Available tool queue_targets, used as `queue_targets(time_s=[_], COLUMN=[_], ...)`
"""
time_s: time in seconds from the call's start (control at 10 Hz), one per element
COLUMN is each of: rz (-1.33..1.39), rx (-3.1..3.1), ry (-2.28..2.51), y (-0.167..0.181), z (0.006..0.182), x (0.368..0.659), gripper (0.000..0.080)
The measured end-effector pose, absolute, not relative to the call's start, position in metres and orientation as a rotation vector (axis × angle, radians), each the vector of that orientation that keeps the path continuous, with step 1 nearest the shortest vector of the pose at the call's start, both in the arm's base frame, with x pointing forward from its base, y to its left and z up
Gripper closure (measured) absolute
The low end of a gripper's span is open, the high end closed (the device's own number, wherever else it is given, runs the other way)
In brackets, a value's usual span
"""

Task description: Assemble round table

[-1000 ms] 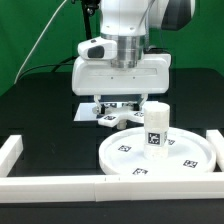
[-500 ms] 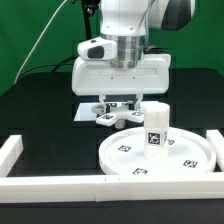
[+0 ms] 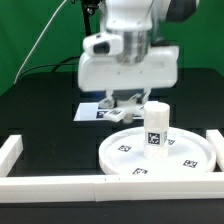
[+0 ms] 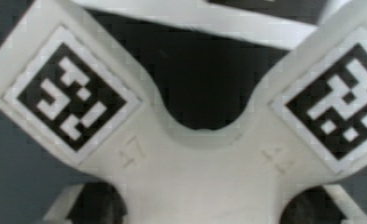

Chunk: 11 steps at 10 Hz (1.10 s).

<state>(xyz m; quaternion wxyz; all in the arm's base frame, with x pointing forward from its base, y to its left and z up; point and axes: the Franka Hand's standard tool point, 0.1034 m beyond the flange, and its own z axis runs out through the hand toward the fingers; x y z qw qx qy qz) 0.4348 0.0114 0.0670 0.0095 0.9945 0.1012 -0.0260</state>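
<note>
Gripper has its jaws closed narrow on the cross-shaped foot (tags fill the wrist view). The leg stands upright on the disc, near the table's front rail.

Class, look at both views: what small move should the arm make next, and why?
Probably carry the cross-shaped foot across to above the leg. The jaws look closed on the foot, and the leg stands upright on the disc with its top bare.
</note>
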Motion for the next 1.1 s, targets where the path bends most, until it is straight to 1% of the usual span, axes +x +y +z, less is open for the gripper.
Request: queue_targets(time_s=[0.1,0.2,0.3,0.4,0.6,0.7,0.8,0.9,1.0,1.1], rz=[-0.086,-0.105,-0.115,-0.117,-0.113,-0.1,-0.097,-0.073,-0.046,-0.01], rx=[3.112,3.102,3.081,3.08,3.077,3.076,3.082,3.083,3.084,3.086], ry=[0.339,0.315,0.281,0.3,0.328,0.338,0.337,0.354,0.381,0.379], y=[0.017,0.026,0.037,0.037,0.033,0.026,0.026,0.026,0.023,0.019], z=[0.087,0.1,0.105,0.103,0.104,0.109,0.125,0.148,0.164,0.174], x=[0.447,0.456,0.457,0.456,0.459,0.469,0.488,0.516,0.538,0.559], gripper=[0.0366,0.0364,0.0364,0.0363,0.0363,0.0363,0.0363,0.0363,0.0363,0.0363])
